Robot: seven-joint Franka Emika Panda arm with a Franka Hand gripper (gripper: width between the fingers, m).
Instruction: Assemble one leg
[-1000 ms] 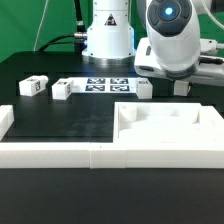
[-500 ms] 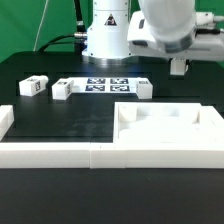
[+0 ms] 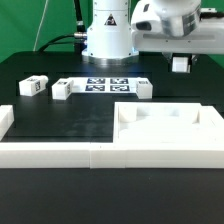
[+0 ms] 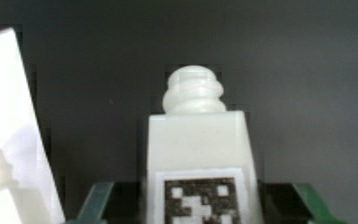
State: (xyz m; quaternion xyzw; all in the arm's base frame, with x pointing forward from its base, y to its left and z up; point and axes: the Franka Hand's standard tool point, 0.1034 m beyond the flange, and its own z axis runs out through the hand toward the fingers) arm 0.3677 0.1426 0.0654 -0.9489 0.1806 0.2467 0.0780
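The gripper point(image 3: 180, 62) is clenching the leg point(image 3: 180, 66) and is carrying it higher than a second ago, so the leg is now hanging well above the table point(image 3: 70, 116) at the far right. Beneath it, open black surface is lying between the marker board point(image 3: 108, 85) and the far edge of the panel point(image 3: 165, 126) on the near right.

You find open table point(image 3: 70, 120) between the row of loose legs point(image 3: 33, 86) point(image 3: 63, 89) point(image 3: 143, 88) and the front rail point(image 3: 50, 152); this strip is free for low passes. On the exterior view's right, the raised walls of the panel point(image 3: 165, 128) block low travel. The marker board point(image 3: 108, 85) lies flat between two of the legs. The robot base point(image 3: 106, 35) closes off the rear. The gripper point(image 3: 180, 60), clamped on the leg point(image 4: 197, 140), hangs clear above the table behind the panel, with free air beneath it.
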